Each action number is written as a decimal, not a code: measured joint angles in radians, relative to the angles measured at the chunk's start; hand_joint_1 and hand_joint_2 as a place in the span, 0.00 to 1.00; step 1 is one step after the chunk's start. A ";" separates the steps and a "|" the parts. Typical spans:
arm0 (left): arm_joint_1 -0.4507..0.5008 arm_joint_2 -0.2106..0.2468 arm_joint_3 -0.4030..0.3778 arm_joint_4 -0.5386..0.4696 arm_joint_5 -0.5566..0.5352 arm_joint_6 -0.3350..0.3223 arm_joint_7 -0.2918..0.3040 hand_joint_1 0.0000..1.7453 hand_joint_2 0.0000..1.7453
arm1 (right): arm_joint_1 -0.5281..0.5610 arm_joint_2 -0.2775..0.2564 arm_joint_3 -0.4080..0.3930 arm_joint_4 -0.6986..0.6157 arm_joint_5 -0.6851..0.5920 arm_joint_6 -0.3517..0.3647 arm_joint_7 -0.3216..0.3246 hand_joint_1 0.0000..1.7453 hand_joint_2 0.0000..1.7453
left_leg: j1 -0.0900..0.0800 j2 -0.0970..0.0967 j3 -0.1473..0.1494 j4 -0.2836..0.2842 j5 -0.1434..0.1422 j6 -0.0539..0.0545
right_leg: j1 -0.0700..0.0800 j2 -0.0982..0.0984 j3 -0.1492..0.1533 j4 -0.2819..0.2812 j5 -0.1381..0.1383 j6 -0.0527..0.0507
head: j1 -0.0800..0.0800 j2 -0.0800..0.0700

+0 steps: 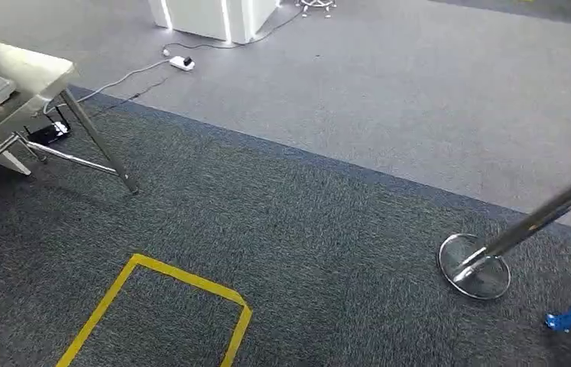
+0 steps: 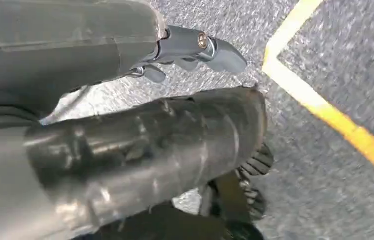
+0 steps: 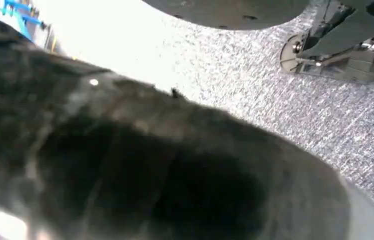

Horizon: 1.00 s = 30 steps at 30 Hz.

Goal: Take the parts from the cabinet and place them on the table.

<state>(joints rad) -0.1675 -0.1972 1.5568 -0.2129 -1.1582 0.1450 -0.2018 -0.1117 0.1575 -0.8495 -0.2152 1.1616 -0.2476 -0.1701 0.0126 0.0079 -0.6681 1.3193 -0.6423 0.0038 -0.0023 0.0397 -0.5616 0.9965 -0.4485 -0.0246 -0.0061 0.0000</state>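
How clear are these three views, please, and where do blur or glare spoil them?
Head view: mostly sharp, with the stanchion pole smeared at the right edge and glare on the metal table. Left wrist view: a dark cylindrical part looms large and soft, while the yellow tape stays readable. Right wrist view: a very blurred dark mass, with a blown-out white patch on the floor.

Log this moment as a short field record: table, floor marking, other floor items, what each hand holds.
table: steel table, far left in the head view
floor marking: yellow tape outline on dark carpet
other items: chrome stanchion base; white power strip with cable
left hand: left hand around a dark cylindrical part
right hand: a dark blurred object fills the close view; grip unclear
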 joint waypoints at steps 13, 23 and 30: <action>-0.001 0.002 0.000 0.000 0.002 -0.001 -0.002 0.00 0.00 | 0.000 0.001 -0.002 0.000 0.003 -0.003 -0.002 0.00 0.00 | -0.003 0.010 0.115 -0.306 0.165 0.053 | -0.005 -0.027 -0.124 0.244 -0.132 0.055 | 0.002 0.000; -0.004 0.001 0.000 0.000 0.004 -0.001 -0.002 0.00 0.00 | -0.002 0.000 -0.002 0.000 0.006 -0.010 -0.002 0.00 0.00 | -0.008 0.116 0.139 -0.309 0.146 0.028 | 0.016 -0.099 -0.009 0.016 -0.015 0.025 | 0.003 0.000; 0.000 0.000 0.000 0.000 0.005 -0.001 -0.004 0.00 0.00 | -0.004 0.001 -0.003 0.000 0.011 -0.010 -0.001 0.00 0.00 | 0.000 -0.001 0.000 0.003 -0.002 0.004 | -0.002 -0.009 0.006 -0.007 0.003 0.002 | 0.001 0.000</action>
<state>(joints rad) -0.1680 -0.1976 1.5564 -0.2129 -1.1528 0.1438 -0.2060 -0.1161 0.1583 -0.8522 -0.2152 1.1730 -0.2571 -0.1709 0.0124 0.0073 -0.6685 1.3219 -0.6446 0.0073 -0.0043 0.0310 -0.5553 0.9891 -0.4453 -0.0223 -0.0053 0.0000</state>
